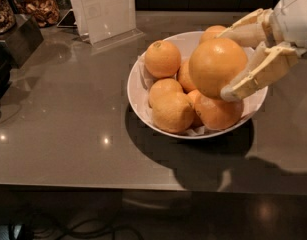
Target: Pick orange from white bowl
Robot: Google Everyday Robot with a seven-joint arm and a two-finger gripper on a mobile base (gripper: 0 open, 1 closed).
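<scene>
The white bowl [134,96] sits right of centre on the counter [68,114], lined with crumpled white paper [195,130] that peeks out at its near rim, and it holds a heap of fruit. This includes a stem-dimpled orange [163,59] at the back left, a bumpier yellowish one [173,111] at the front, another orange [219,113] at the front right, and more partly hidden behind. The orange [213,66], large and smooth, is over the bowl's right half. The claw [225,64] reaches in from the right edge and is clamped on it, with one pale finger across its top and one under its right side. Whether the fruit touches those below cannot be told. The bowl casts a dark shadow toward the counter's front edge. Left of the bowl lies a wide bare stretch of glossy counter. At the back left stands a clear sign holder [105,11] with a sheet whose print is unreadable, beside a jar of dried brown pieces [40,8] and a dark box [18,39]. Cables [68,229] lie below the counter.
</scene>
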